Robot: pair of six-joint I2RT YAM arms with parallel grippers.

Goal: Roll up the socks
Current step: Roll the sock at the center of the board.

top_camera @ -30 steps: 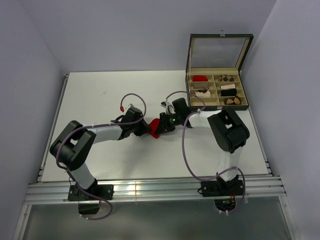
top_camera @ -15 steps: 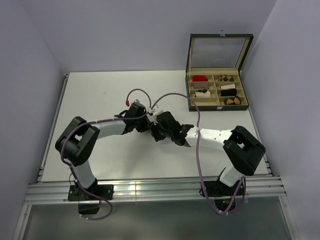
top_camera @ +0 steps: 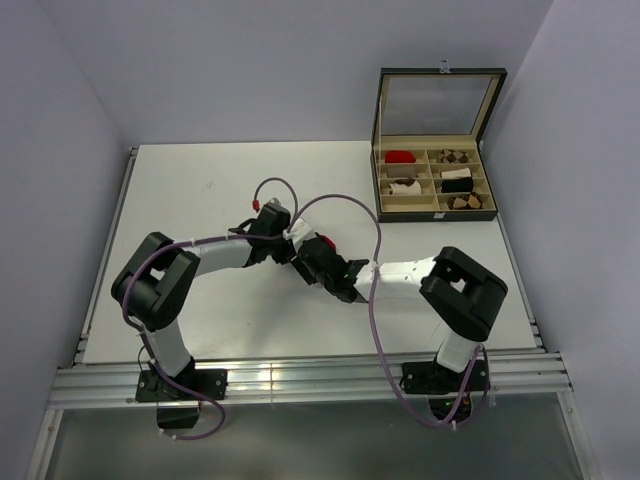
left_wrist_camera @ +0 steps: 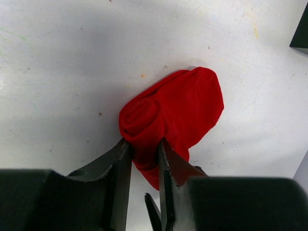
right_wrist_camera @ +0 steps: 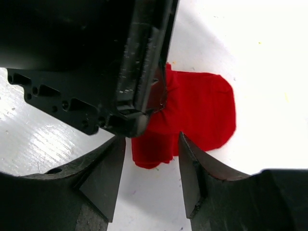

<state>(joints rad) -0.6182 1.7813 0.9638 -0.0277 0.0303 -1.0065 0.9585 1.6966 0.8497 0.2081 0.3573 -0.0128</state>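
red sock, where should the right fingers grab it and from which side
Grip the rolled end of the red sock, right beside where the left gripper pinches it. That part sticks out, so probably come from above, on the side away from that gripper.

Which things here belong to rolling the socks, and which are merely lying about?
Job in hand: red sock, pinched in the left tool; right tool, open; cream sock, in the divided box.
Lying about: brown-patterned bundles; black-and-white bundle, both in that box.
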